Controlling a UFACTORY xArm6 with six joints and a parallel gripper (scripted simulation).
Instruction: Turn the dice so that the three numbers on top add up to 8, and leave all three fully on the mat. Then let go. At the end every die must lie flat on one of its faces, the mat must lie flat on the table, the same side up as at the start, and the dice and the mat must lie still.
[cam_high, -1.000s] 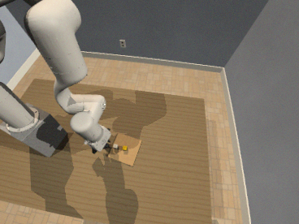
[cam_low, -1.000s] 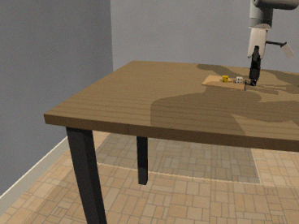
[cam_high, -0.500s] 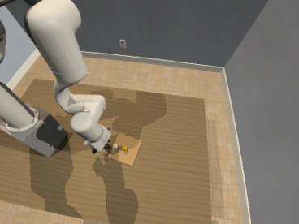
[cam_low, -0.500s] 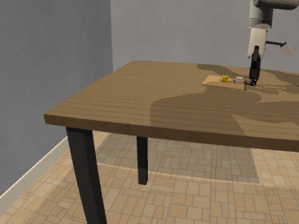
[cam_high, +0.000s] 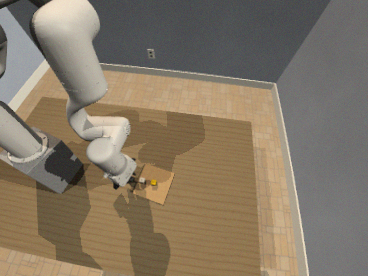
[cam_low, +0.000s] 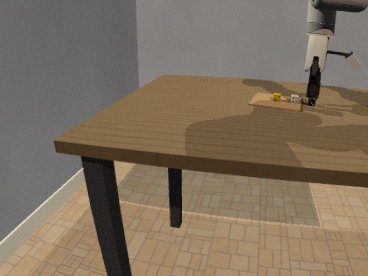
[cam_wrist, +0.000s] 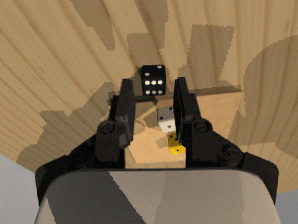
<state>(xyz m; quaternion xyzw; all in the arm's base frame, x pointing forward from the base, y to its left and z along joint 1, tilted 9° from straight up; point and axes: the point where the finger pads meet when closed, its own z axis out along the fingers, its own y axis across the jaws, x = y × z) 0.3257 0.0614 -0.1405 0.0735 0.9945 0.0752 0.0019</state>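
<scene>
Here I am, my black two-fingered gripper (cam_high: 134, 183) (cam_low: 312, 102) (cam_wrist: 154, 91) low at the edge of the thin, square, light-brown mat (cam_high: 161, 197) (cam_low: 265, 103) (cam_wrist: 220, 115), fingers part-way spread; in the wrist view the small black cube die with white pips (cam_wrist: 153, 80) shows in the gap between them, beyond the tips, and I can't tell whether either finger touches it; it seems to sit at or just over the mat's border, so I judge it is not fully on yet.

The small white cube die with black pips (cam_high: 142, 180) (cam_low: 294, 98) (cam_wrist: 166, 119) and the small yellow cube die with dark pips (cam_high: 154, 183) (cam_low: 277, 97) (cam_wrist: 176, 144) are on the mat, close together; their top numbers I can't read surely, so the sum of 8 stays unconfirmed; left to do, I'd say: check the tops, turn what needs turning, bring the black one in, let go.

In the way: the white die, near my finger; the mat's edge, easily nudged; the brown wooden table (cam_high: 215, 200) (cam_low: 150, 130) (cam_wrist: 45, 65) lies beneath.

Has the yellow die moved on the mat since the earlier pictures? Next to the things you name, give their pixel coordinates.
No. In the top view, the yellow die (cam_high: 154, 183) (cam_low: 277, 97) (cam_wrist: 176, 145) shows no visible shift in any direction against the mat (cam_high: 162, 195) (cam_low: 265, 102) (cam_wrist: 220, 112).
</scene>
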